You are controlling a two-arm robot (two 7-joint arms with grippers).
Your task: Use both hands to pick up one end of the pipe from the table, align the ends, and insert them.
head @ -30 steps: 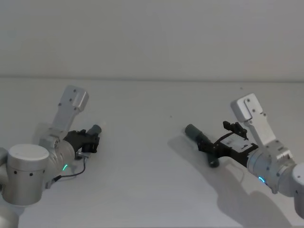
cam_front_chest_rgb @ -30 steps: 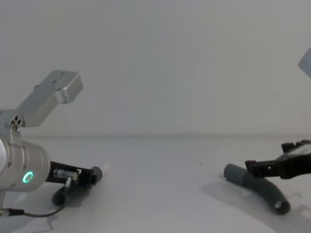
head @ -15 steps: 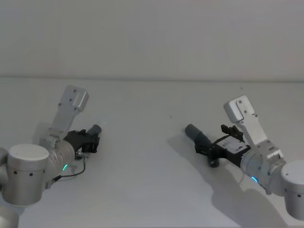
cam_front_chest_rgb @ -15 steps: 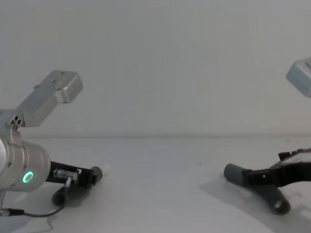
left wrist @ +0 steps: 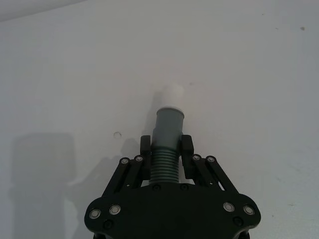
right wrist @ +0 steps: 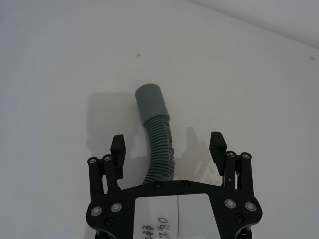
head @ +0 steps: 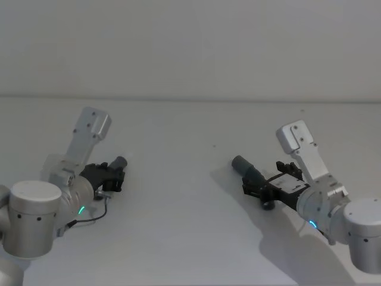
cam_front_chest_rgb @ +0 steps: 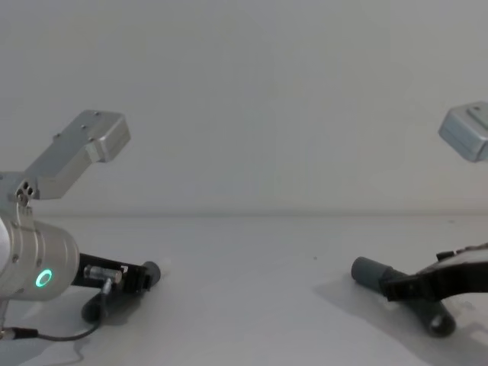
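On the left of the tabletop (head: 178,208), the left hand (left wrist: 166,151) was clenched on the ribbed part of the left pipe piece (left wrist: 164,167). Its narrow end (left wrist: 169,122) with the white tip stuck out past the fingers (left wrist: 145,148). On the right, the right hand (right wrist: 168,143) was spread wide around the right pipe piece (right wrist: 159,137), fingers not touching it. That piece lay on the tabletop, wide end (right wrist: 149,102) pointing away.

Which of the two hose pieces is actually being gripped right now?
The white-tipped piece: the left gripper is clamped on its ribs. The right gripper stands open around the wide-collared piece, not touching it.
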